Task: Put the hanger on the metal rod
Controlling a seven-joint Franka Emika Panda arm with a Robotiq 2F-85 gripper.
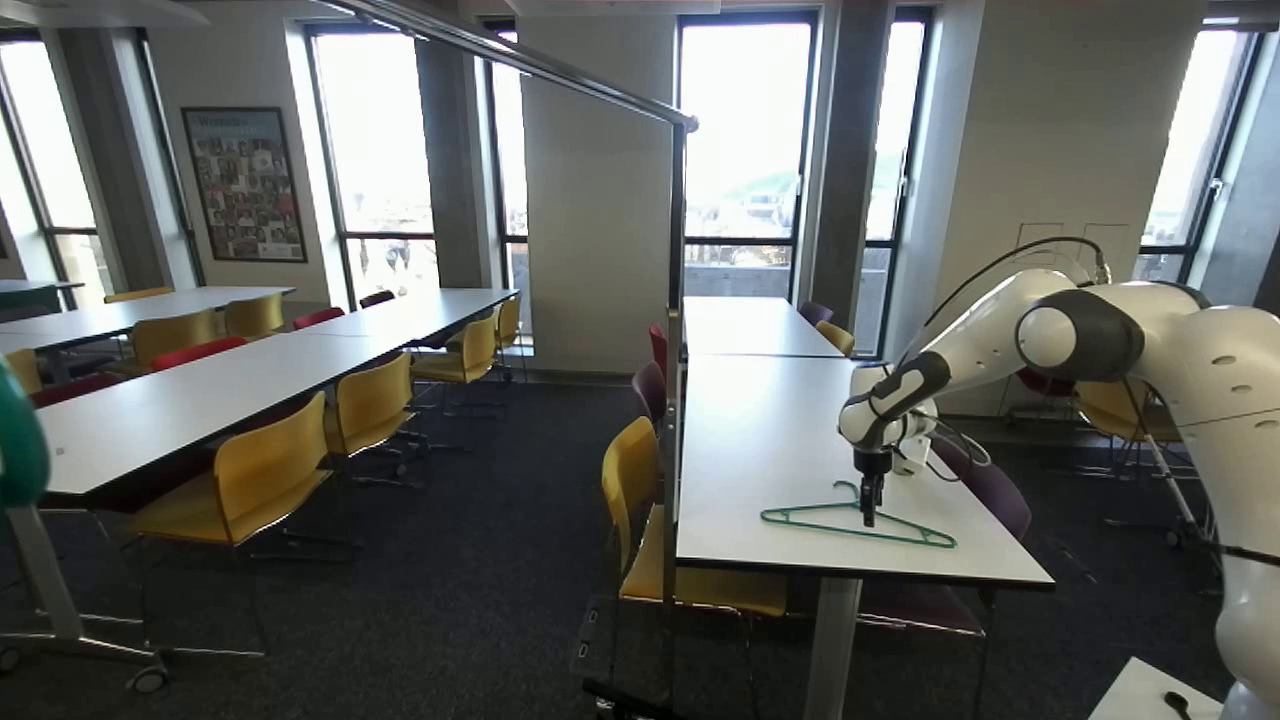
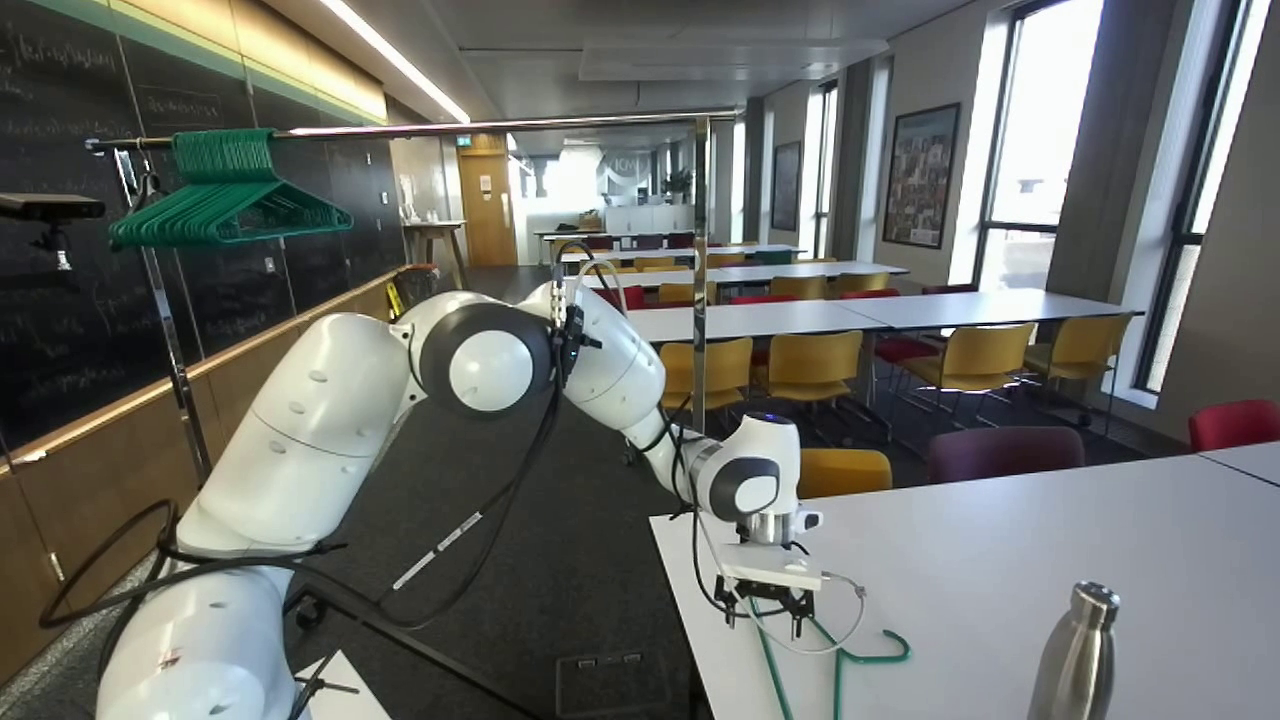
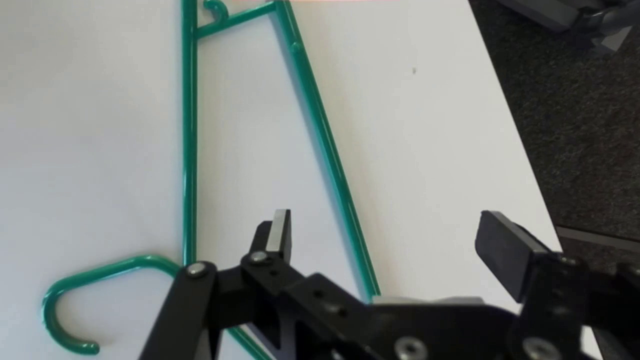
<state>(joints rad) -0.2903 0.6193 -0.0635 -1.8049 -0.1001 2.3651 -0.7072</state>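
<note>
The green hanger (image 1: 905,538) lies flat on the white table (image 1: 750,430) near its front end; it also shows in an exterior view (image 2: 837,685). My gripper (image 1: 869,515) is open and empty, pointing down over the hanger; it also shows in an exterior view (image 2: 764,624). In the wrist view, the hanger's long bar (image 3: 330,150) runs between the spread fingers (image 3: 386,217), nearer the left finger. The hook lies at the lower left, and part of the hanger is hidden behind the gripper. The metal rod (image 1: 530,63) runs high up, and shows in an exterior view (image 2: 540,125).
Several green hangers (image 2: 230,190) hang bunched at one end of the rod. A rack post (image 2: 700,270) stands beside the table. A steel bottle (image 2: 1075,660) stands on the table. Yellow chairs (image 1: 630,470) and a purple chair (image 1: 990,490) flank it.
</note>
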